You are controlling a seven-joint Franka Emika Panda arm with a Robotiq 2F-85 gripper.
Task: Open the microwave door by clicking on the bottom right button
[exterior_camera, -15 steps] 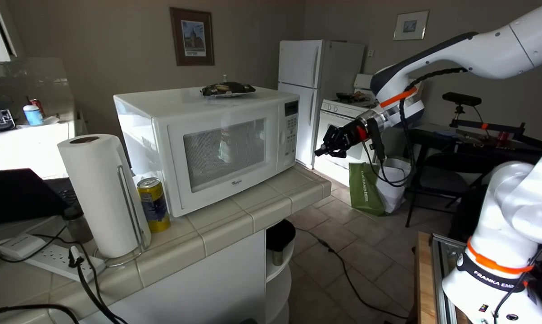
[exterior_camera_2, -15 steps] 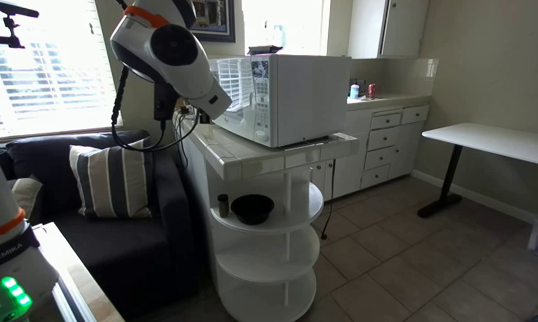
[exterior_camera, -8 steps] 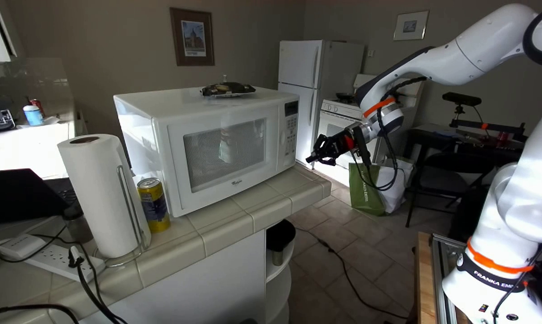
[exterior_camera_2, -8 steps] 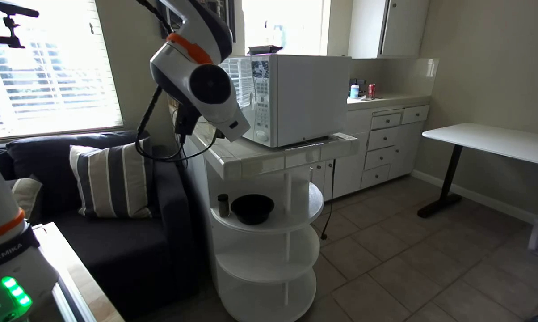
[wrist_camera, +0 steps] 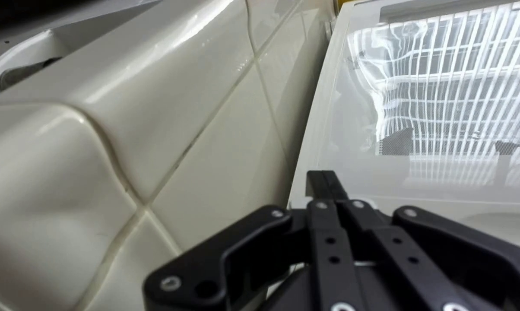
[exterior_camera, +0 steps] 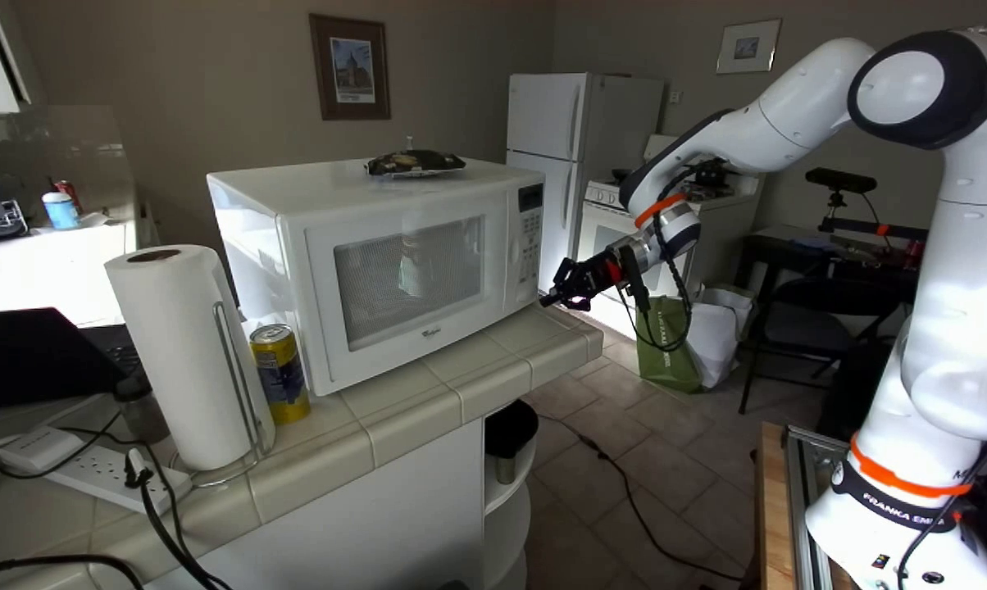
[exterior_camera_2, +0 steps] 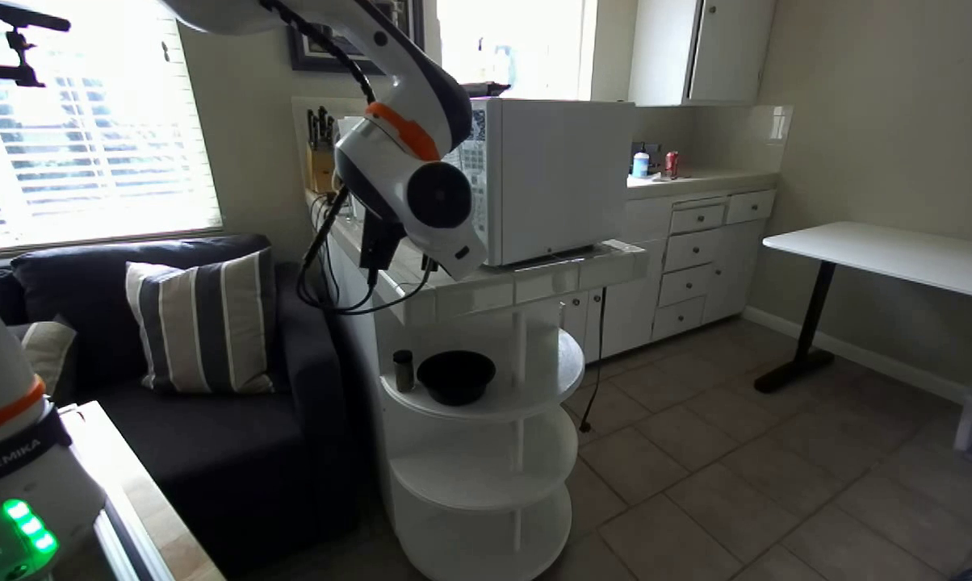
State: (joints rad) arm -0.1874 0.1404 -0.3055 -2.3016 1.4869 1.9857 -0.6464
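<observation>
The white microwave (exterior_camera: 379, 274) sits on the tiled counter (exterior_camera: 493, 352), and its door (exterior_camera: 416, 270) has not popped yet. I think the job now is to get right up to the bottom right button, which should be near 4 o'clock on the microwave's front. To do it well, line the fingertips (wrist_camera: 316, 183) up with the button's middle, then push straight in, slow and firm. A slanted push could slip off or shove the microwave back. Once the door pops, back away so it can swing. The claw (wrist_camera: 328, 185) has both fingers (wrist_camera: 325, 224) squeezed together, with no gap and nothing held. In the wrist view they point to 12 o'clock and cover the likely spot, so I can't see if they touch the button. The robot arm (exterior_camera: 797, 106) goes up from its base (exterior_camera: 895, 524), bends high at the elbow (exterior_camera: 903, 86), then slopes down. In an exterior view the claw aims toward 8 o'clock, just beside the microwave's low corner on the 4 o'clock side.
</observation>
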